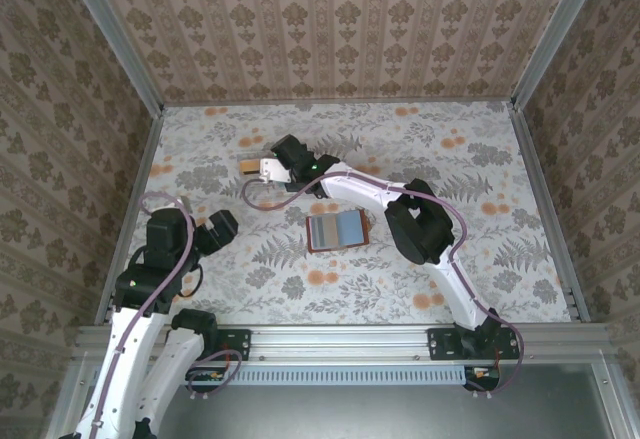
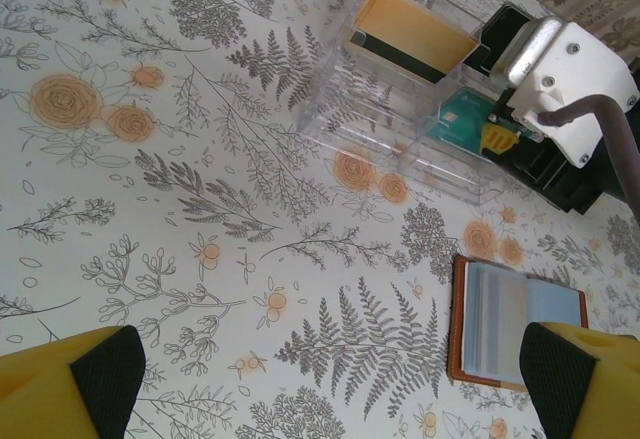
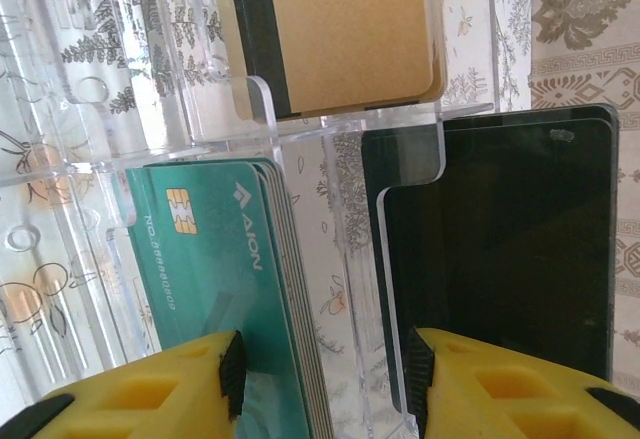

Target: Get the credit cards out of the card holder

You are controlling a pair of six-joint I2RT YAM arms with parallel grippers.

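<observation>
While the right hand (image 3: 322, 359) stands released, teal credit cards (image 3: 215, 259) sit between its fingers (image 3: 150, 389); left hand (image 2: 330, 369) likewise released.

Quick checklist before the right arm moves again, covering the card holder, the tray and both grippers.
1. Right gripper jaws apart: ok.
2. Green card seated in a compartment of the clear tray: ok.
3. Gold-tan card and black card each in a compartment of their own: ok.
4. Card holder lying open and flat on the table: ok.
5. Any cards left inside the card holder: cannot tell; the striped pockets hide that.
6. Left gripper open and off the card holder: ok.
</observation>
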